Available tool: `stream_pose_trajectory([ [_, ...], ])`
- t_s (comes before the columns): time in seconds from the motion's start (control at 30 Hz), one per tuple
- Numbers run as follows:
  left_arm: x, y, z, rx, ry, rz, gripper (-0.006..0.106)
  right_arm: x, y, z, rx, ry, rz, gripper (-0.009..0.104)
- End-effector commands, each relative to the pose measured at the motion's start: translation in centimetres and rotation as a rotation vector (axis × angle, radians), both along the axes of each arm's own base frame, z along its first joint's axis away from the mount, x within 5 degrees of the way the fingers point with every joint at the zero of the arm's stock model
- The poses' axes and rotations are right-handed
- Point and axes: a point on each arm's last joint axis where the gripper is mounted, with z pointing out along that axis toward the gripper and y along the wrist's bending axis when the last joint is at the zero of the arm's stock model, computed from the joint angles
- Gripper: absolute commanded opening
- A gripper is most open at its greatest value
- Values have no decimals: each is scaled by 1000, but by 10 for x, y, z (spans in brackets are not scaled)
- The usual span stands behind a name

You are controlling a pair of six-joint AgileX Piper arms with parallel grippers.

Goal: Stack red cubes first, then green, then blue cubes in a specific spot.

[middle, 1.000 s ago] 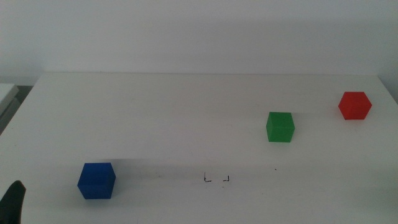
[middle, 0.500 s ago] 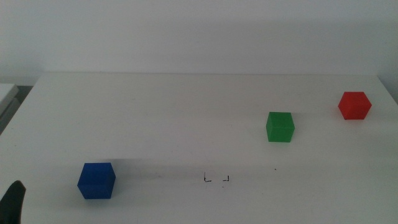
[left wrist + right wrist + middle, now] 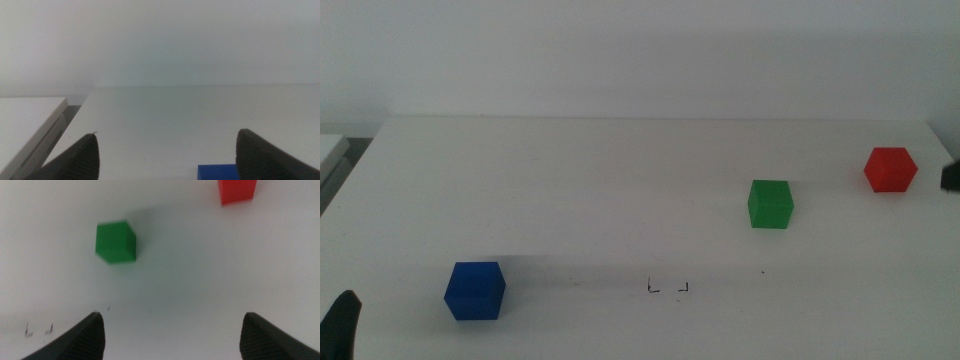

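In the middle view the white table (image 3: pixel 620 180) carries three cubes, all well apart. The red cube (image 3: pixel 891 169) sits at the right of the frame, in its upper half. The green cube (image 3: pixel 771 204) stands to the lower left of it, right of centre. The blue cube (image 3: pixel 475 290) rests in the lower left of the frame. The marked spot (image 3: pixel 668 288), two thin black corner marks, lies low in the frame near the centre, with nothing on it; a tiny black speck (image 3: pixel 764 271) lies to its right.

The right gripper (image 3: pixel 951 176) shows only as a dark sliver at the right edge, just beside the red cube without touching it. In its wrist view its jaws stand wide apart and hold nothing, with the green and red cubes ahead.

The left gripper (image 3: pixel 340 325) waits at the bottom left corner; its wrist view shows the jaws spread wide and empty, the blue cube's top edge between them.
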Motion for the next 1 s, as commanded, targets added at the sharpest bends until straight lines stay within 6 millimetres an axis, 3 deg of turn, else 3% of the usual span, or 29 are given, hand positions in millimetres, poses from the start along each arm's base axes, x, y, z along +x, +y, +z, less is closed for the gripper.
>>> stream_pose_trajectory([
  [0.0,0,0,1,2,-15,1,93,15,-4,6,-34,-43,-5,93],
  [0.27,0,0,1,2,-15,1,93,90,-14,13,-115,61,-1,93],
  [0.47,0,0,1,2,-15,1,93,153,-27,7,-192,168,25,93],
  [0.8,0,0,1,2,-15,1,93,232,-52,-39,-230,269,64,93],
  [0.97,0,0,1,2,-15,1,93,255,-58,-70,-270,296,72,93],
])
